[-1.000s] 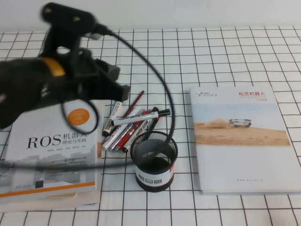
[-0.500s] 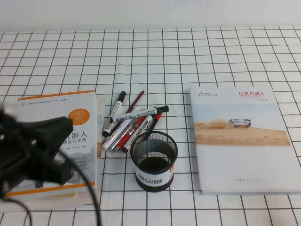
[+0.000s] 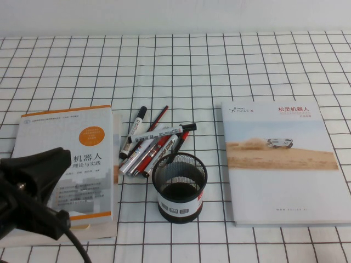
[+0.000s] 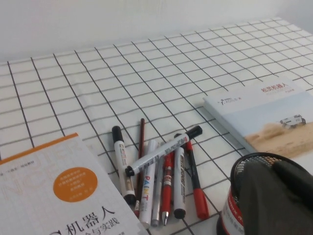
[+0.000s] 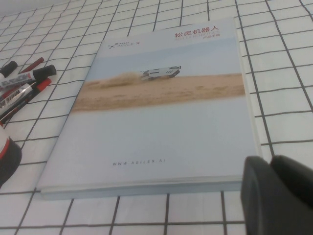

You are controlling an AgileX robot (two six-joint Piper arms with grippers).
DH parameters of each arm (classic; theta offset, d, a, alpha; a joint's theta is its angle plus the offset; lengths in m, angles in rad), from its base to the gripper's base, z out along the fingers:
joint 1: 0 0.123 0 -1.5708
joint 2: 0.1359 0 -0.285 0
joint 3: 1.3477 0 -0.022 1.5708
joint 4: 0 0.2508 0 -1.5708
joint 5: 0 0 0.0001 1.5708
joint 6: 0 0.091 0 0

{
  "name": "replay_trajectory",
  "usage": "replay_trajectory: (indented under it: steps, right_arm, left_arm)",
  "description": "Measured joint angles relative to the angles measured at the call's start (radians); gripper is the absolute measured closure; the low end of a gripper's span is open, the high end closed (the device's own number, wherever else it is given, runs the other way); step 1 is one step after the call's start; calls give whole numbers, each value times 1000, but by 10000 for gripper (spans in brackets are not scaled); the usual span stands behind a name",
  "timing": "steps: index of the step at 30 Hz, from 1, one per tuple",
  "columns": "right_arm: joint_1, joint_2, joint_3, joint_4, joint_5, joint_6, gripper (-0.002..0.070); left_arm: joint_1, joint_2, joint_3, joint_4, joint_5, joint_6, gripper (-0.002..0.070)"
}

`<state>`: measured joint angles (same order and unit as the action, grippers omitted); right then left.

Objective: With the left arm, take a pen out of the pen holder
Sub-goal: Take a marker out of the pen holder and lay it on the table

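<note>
Pens [image 3: 151,143] piled beside empty-looking holder [image 3: 179,189]: job looks done. Left gripper [image 4: 272,171] near-left, still drawing back; right gripper [image 5: 270,164] near-right, parked; both with fingers closed, empty.

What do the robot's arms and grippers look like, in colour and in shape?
The left arm, low on the left in the high view, is a matte black, blocky body with a black cable. The left gripper, beside the pen holder, is dark grey and rounded. The right gripper, near the brochure, is black and rounded. No markings show.

Bright, even, diffuse light; faint soft shadows beside the pen holder [image 3: 179,205]; blurry close-up left fingers [image 4: 266,196].
</note>
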<state>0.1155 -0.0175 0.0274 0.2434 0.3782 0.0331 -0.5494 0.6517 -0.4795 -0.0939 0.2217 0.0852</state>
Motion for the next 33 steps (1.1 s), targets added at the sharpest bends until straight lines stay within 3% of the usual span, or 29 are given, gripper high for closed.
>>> replay_trajectory:
  steps: [5, 9, 16, 19, 33]
  right_arm:
    - [0, 0, 0, 0, 0, 0, 688]
    - [0, 0, 0, 0, 0, 0, 689]
    - [0, 0, 0, 0, 0, 0, 689]
    - [0, 0, 0, 0, 0, 0, 689]
    - [0, 0, 0, 0, 0, 0, 689]
  left_arm:
    - [39, -78, 97, 22, -108, 0, 676]
    - [144, -216, 227, 25, -204, -2, 676]
    - [354, -507, 393, 26, -227, -27, 677]
    - [401, -607, 449, 26, -222, -49, 677]
    - [423, -659, 503, 87, -24, -59, 677]
